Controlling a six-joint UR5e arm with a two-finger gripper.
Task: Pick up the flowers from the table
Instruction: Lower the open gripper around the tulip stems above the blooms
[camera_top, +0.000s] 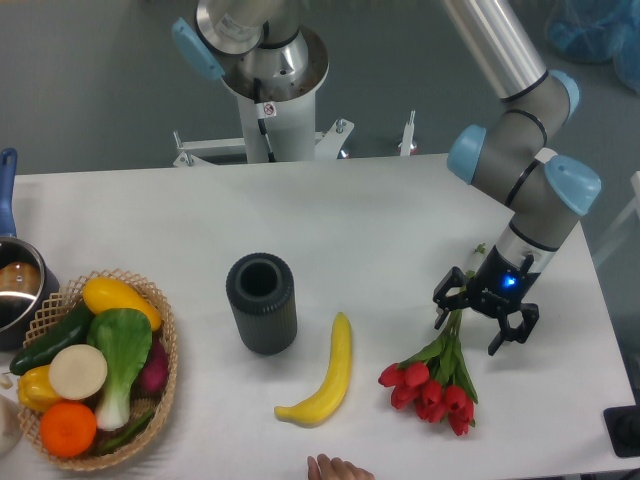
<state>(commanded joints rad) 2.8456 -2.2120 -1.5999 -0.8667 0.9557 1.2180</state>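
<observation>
The flowers, a small bunch of red tulips with thin green stems, lie on the white table at the front right, blossoms toward the front edge. The stems run up and back under my gripper. A bit of green shows beyond it near the wrist. My gripper is low over the upper part of the stems. Its black fingers are spread apart, one on each side of the stems, and are not closed on them. A blue light glows on the wrist.
A yellow banana lies left of the flowers. A dark cylindrical cup stands mid-table. A wicker basket of toy vegetables and a pot are at the left. Fingertips of a hand show at the front edge.
</observation>
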